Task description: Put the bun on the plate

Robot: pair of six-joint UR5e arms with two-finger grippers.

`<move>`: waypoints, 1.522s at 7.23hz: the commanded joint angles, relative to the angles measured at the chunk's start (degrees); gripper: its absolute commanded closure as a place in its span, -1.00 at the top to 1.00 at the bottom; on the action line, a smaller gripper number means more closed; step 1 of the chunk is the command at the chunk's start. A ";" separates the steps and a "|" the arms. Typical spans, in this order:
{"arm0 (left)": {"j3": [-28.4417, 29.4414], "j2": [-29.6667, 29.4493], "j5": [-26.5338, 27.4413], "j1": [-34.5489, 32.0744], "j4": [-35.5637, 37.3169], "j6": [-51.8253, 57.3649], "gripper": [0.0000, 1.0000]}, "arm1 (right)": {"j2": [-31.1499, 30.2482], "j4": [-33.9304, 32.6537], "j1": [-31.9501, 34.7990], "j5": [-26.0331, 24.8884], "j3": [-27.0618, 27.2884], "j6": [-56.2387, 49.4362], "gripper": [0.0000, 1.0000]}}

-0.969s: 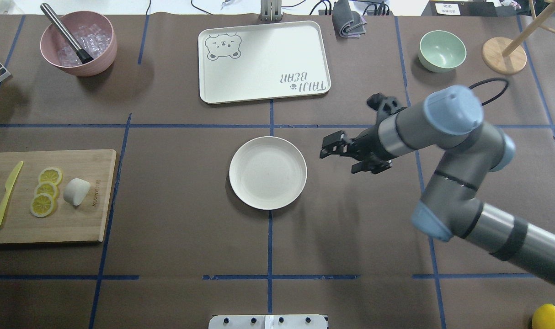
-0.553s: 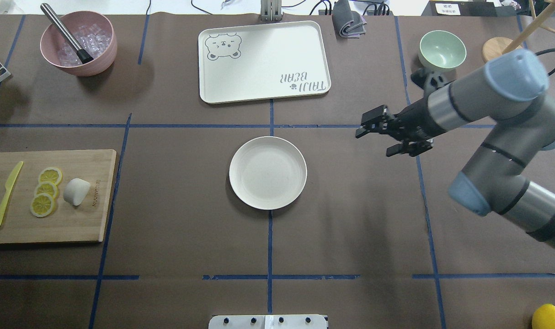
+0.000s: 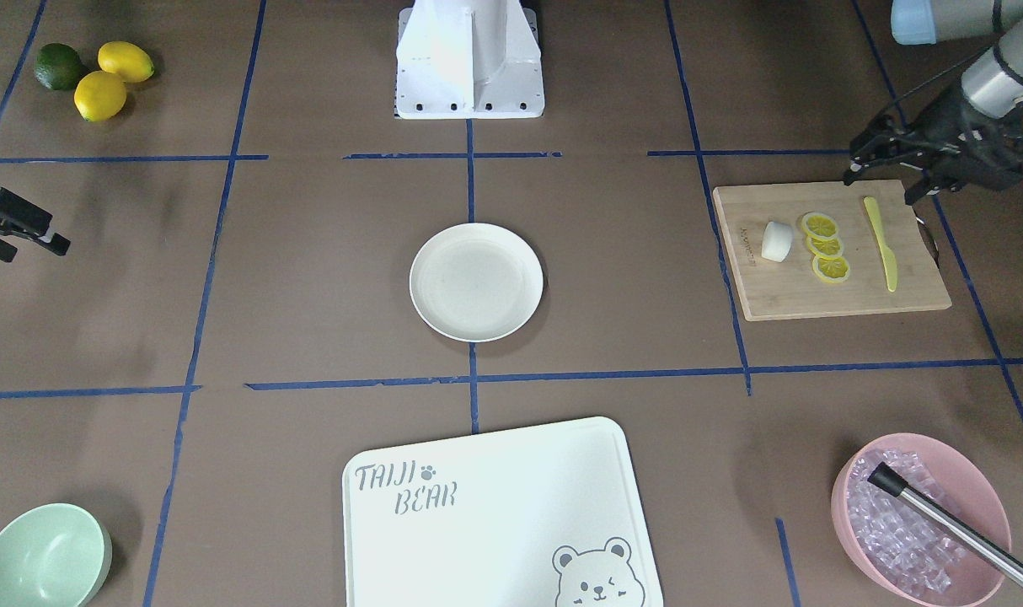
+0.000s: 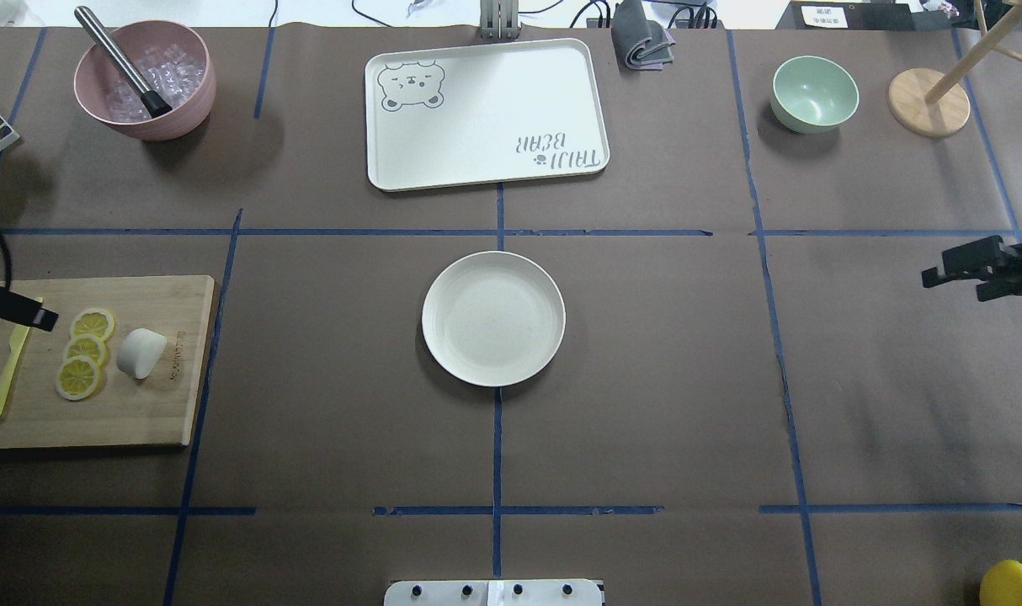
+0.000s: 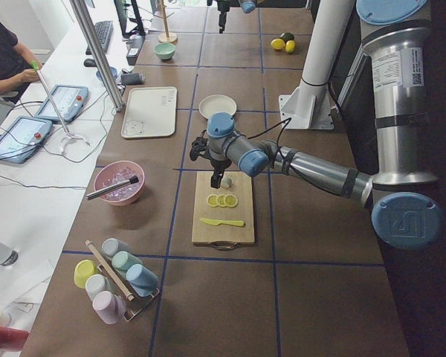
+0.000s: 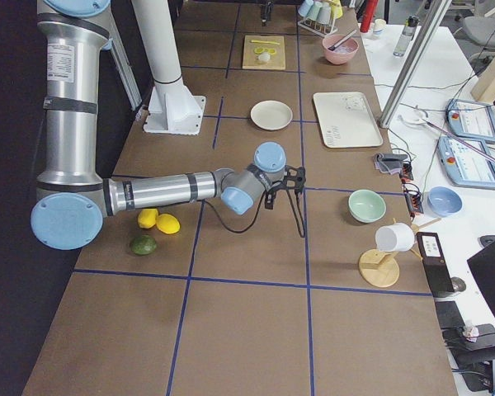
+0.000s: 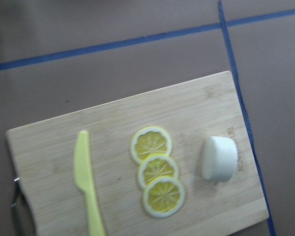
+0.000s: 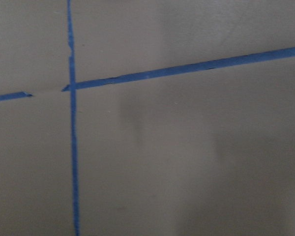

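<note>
The bun is a small white lump lying on the right part of a wooden cutting board, next to three lemon slices; the left wrist view looks straight down on the bun. The cream plate sits bare at the table's centre. My left gripper hovers open over the board's knife-side corner, apart from the bun. My right gripper hangs open and holds nothing at the far right edge, well away from the plate.
A yellow knife lies on the board's left side. At the back stand a pink bowl of ice with a metal tool, a bear-printed tray, a mint bowl and a wooden stand. Lemons lie near the robot's right side.
My right arm has pulled back from beside the plate to the table's right edge. My left gripper has come into view over the cutting board's left corner.
</note>
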 commanded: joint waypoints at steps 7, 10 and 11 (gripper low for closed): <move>7.08 -6.47 10.92 12.64 -0.88 -7.05 0.99 | 1.24 -48.46 17.35 -10.41 9.47 -56.66 1.00; 10.24 -8.04 12.59 14.23 -0.97 -7.58 0.99 | 2.13 -48.49 17.36 -10.51 9.22 -56.69 1.00; 10.51 -8.40 12.59 14.23 -0.97 -7.58 0.99 | 2.13 -48.49 17.36 -10.43 9.22 -56.69 1.00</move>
